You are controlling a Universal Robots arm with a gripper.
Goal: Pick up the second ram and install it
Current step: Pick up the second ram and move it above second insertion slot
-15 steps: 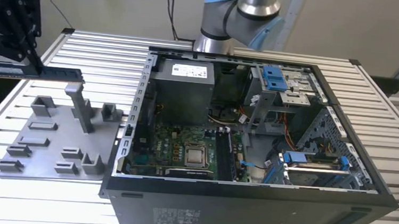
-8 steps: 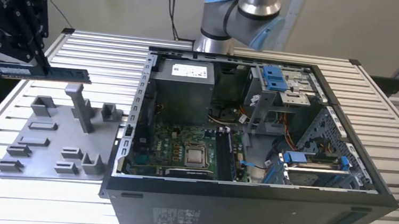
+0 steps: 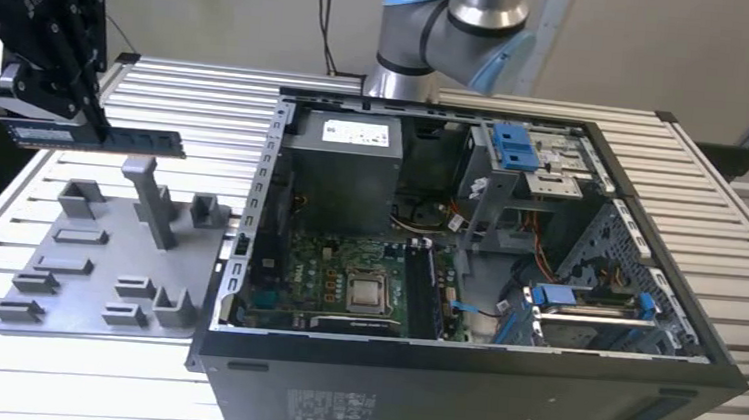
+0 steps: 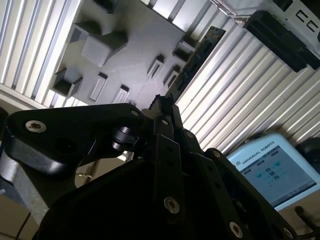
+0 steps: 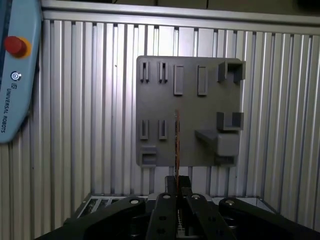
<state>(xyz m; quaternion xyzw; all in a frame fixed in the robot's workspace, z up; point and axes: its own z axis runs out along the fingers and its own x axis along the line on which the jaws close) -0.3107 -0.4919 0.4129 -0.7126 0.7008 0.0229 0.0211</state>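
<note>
In the upper left of the exterior view, the tool (image 3: pixel 85 119) is clenched on the second ram (image 3: pixel 96 138). It holds the stick level and edge-down above the grey tray (image 3: pixel 97 258), clear of the posts, probably so the contact edge can meet a slot. The open computer case (image 3: pixel 468 388) sits well apart at centre right on the worktop (image 3: pixel 743 299). The first wrist view shows the ram (image 5: pixel 176 145) edge-on as a thin line over the tray (image 5: pixel 190 100). Only the exterior view shows its labelled face.
</note>
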